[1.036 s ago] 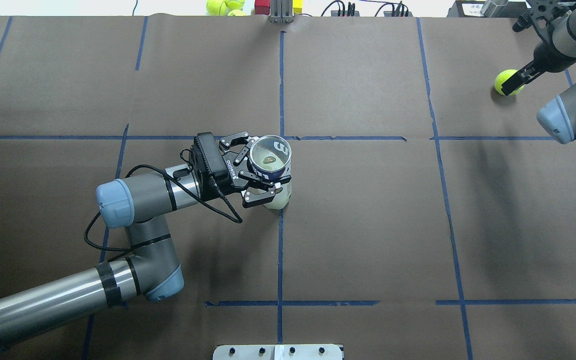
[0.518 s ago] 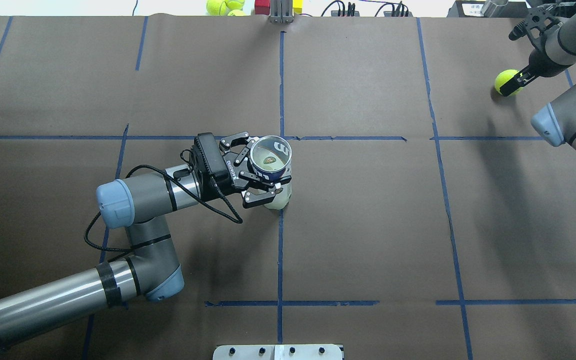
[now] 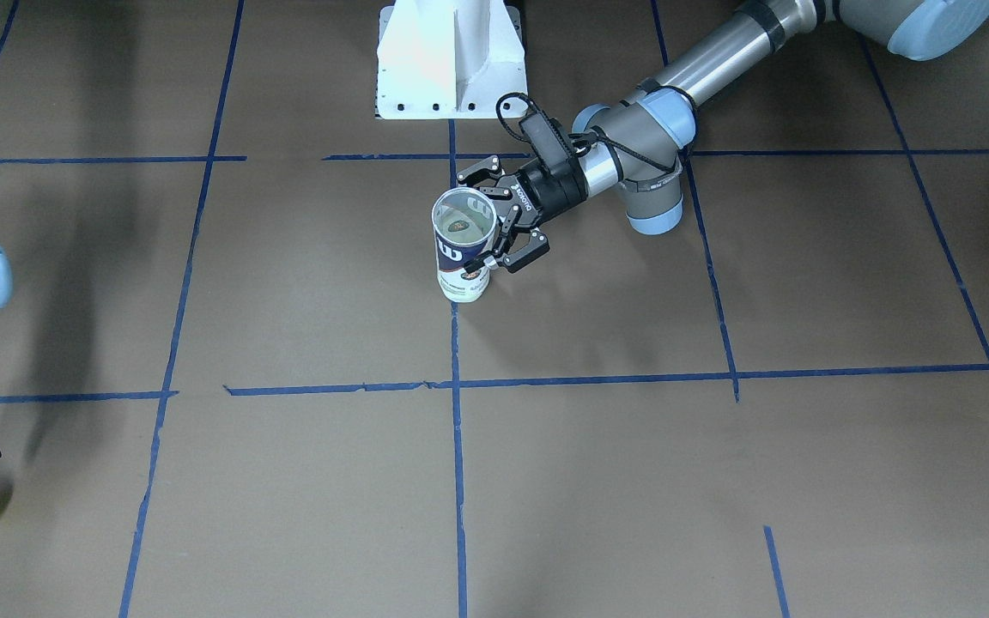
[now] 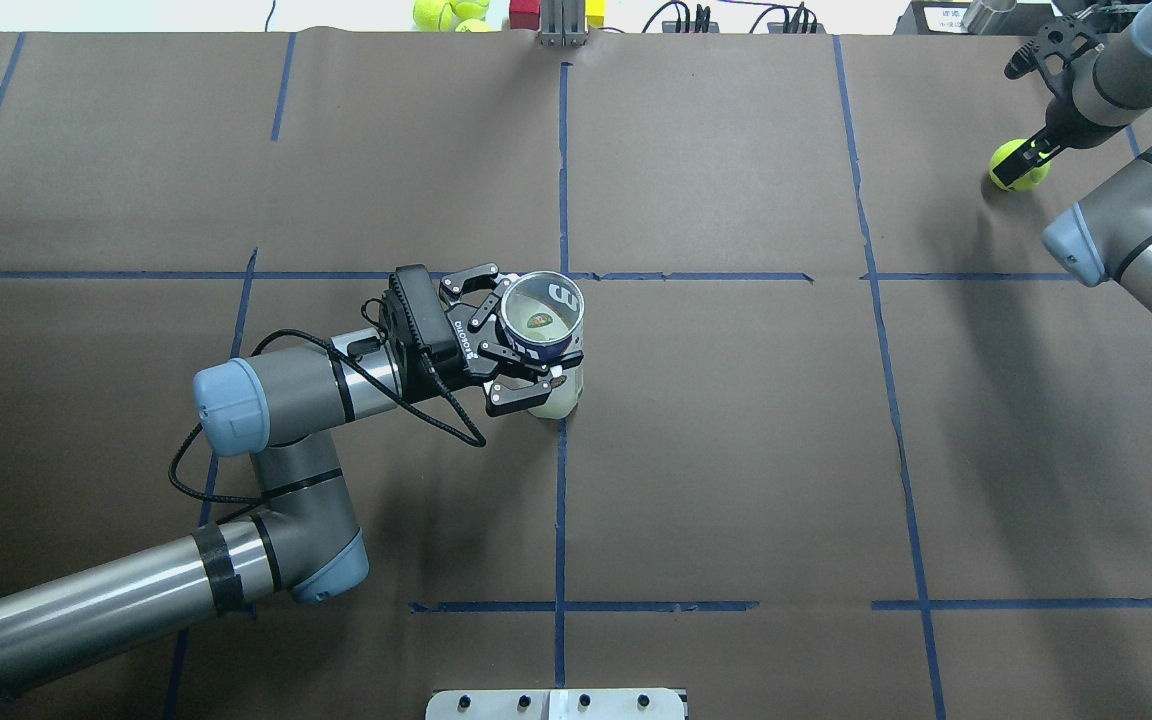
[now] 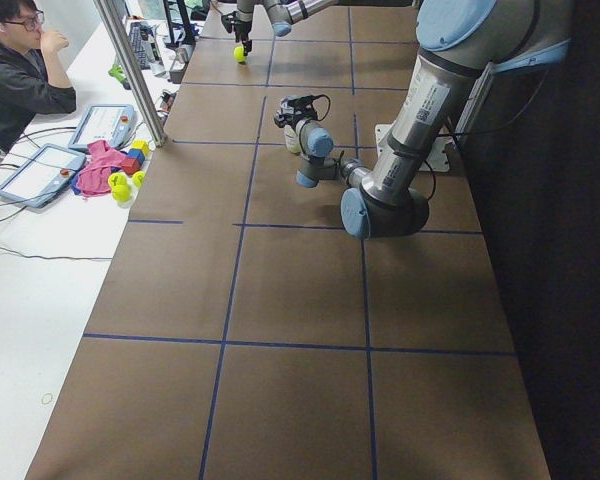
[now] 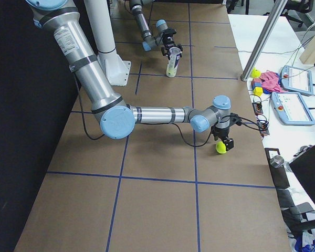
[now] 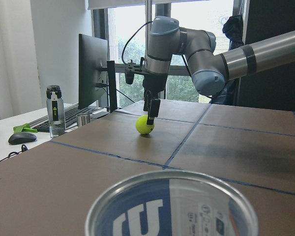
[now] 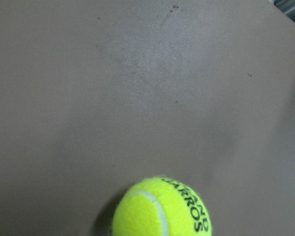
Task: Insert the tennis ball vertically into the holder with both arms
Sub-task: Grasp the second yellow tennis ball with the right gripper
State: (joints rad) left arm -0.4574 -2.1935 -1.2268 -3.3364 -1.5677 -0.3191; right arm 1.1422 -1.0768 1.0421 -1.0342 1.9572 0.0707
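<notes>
fingers of the left gripper [image 4: 508, 340] are clasping the holder [image 3: 460, 253] from two opposite sides, a little below its open rim. the holder is standing upright near the middle of the table [image 4: 736, 450], its base at a blue tape line [image 4: 560, 500] and its mouth facing straight up. the left arm [image 4: 286, 385] is reaching in low from the side, so nothing is covering the mouth from above.

fingers of the right gripper [image 4: 1028, 112] are standing spread apart and gripping nothing. one finger is hanging just over the tennis ball [image 4: 1016, 165], possibly touching it, while the other is well clear. the tennis ball is lying on the table at the far corner on the robot's right, well apart from the holder. the right wrist view is showing it low in frame with no finger on either side. the right arm [image 4: 1151, 265] is bending in over that corner.

step in hand, as judged: the holder is being steadied, and the pickup is only beginning. the next move is calling for squaring the right gripper over the tennis ball, bringing one finger down on each side, and closing without squirting it away. after that come a lift, a carry to the middle, and careful centring above the mouth, which looks only slightly wider than the tennis ball.
</notes>
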